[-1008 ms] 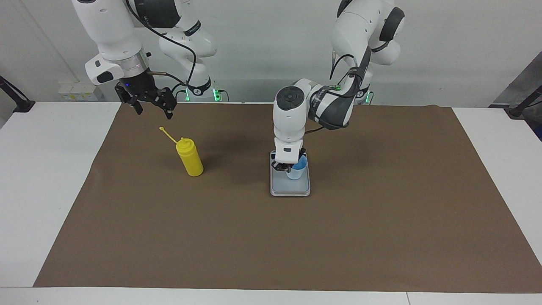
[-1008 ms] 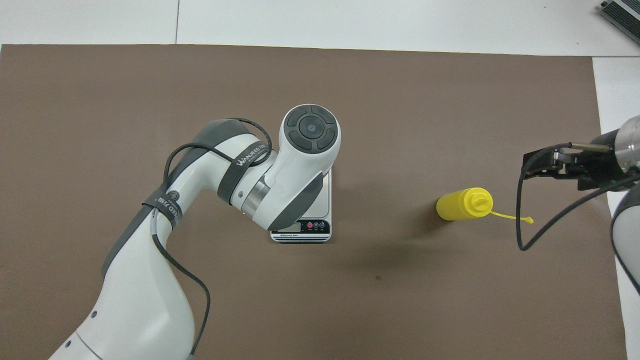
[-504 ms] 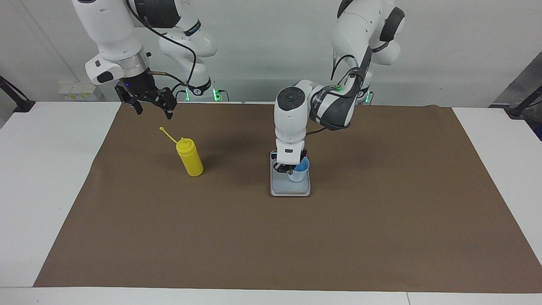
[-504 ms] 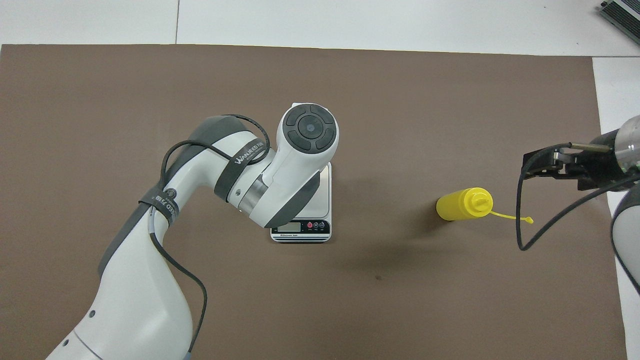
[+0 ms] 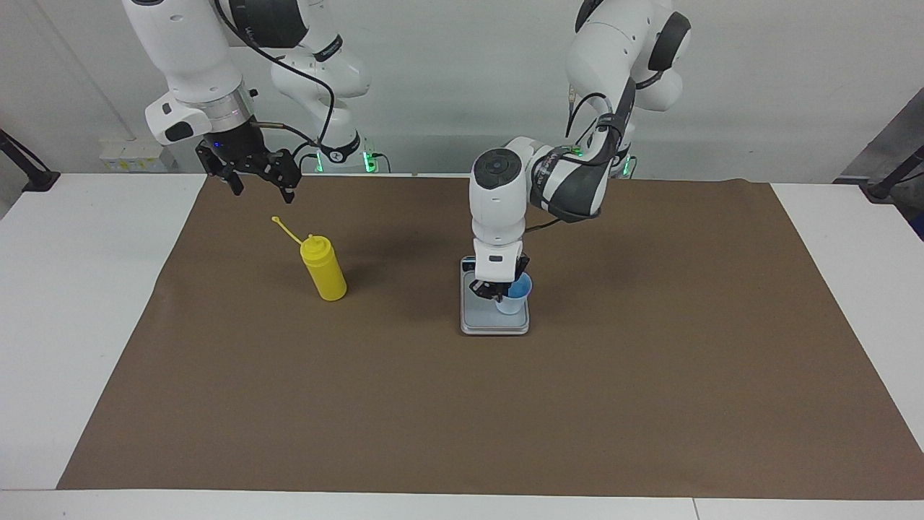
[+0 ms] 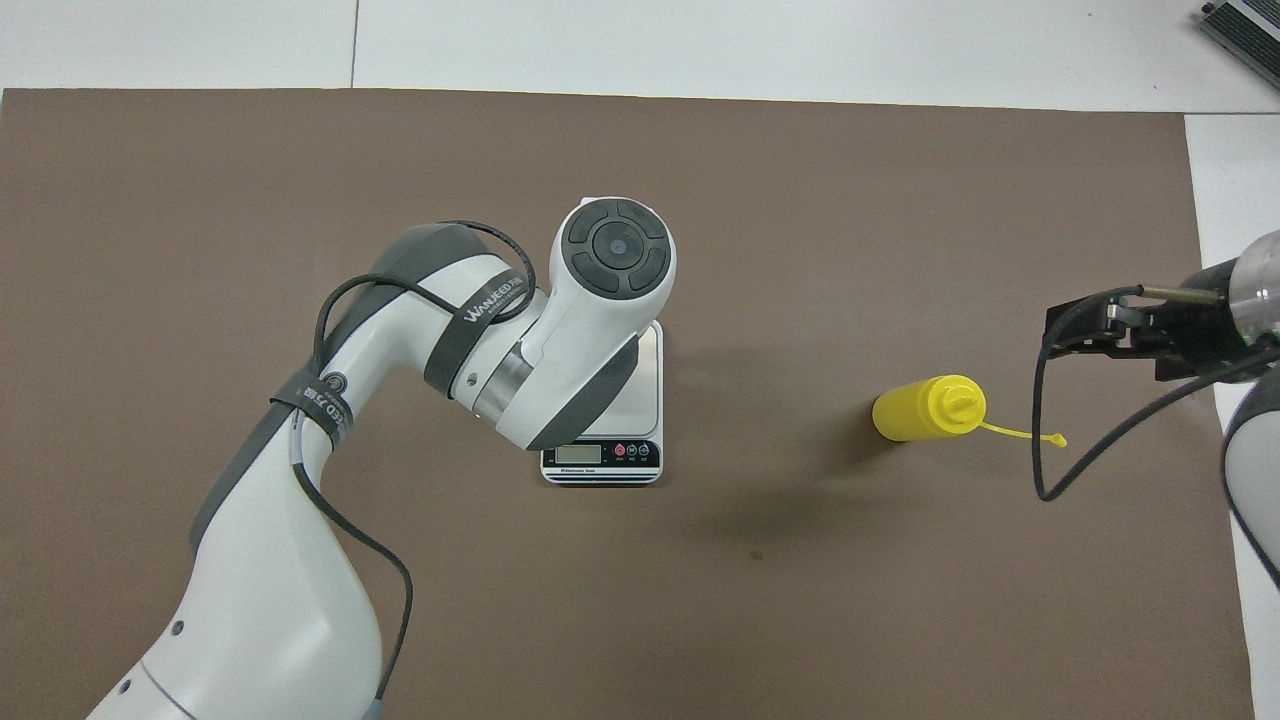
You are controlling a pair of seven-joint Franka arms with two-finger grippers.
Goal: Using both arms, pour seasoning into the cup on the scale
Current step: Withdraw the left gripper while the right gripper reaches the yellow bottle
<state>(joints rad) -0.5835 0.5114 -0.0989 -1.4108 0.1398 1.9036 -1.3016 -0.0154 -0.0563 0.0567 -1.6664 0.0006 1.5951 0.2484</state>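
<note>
Seasoning (image 5: 324, 271): yellow squeeze bottle, cylindrical, standing on the brown mat (image 5: 650, 404) toward the right arm's end of the tabletop (image 5: 79, 303), leaning slightly; nozzle top uppermost, thin tethered cap strap (image 5: 286, 230) sticking out from the neck toward the robots. Nothing touches it. Cup (image 5: 514, 296): small, light blue, tapered, on the grey plate of the scale (image 5: 494, 322), toward the plate's left-arm side. Scale: flat, rectangular, silver-grey, near the middle of the mat, well apart from the bottle; in the overhead view its display strip (image 6: 601, 454) with small buttons lies along the edge nearest the robots. Left gripper (image 5: 497, 289): pointing down over the scale, right at the cup's rim on the side toward the right arm; whether its jaws are grasping the cup or have let go cannot be told, as the wrist hides them from above and the fingertips are not resolved from the facing view. Left arm (image 6: 290, 560): white, reaching from its base out over the scale, black cable looped around it. Right gripper (image 5: 260, 177): raised over the mat's end on the right arm's side, near the bottle but clear of it, jaws released and spread, holding nothing. Right arm (image 5: 195, 58): waiting.
</note>
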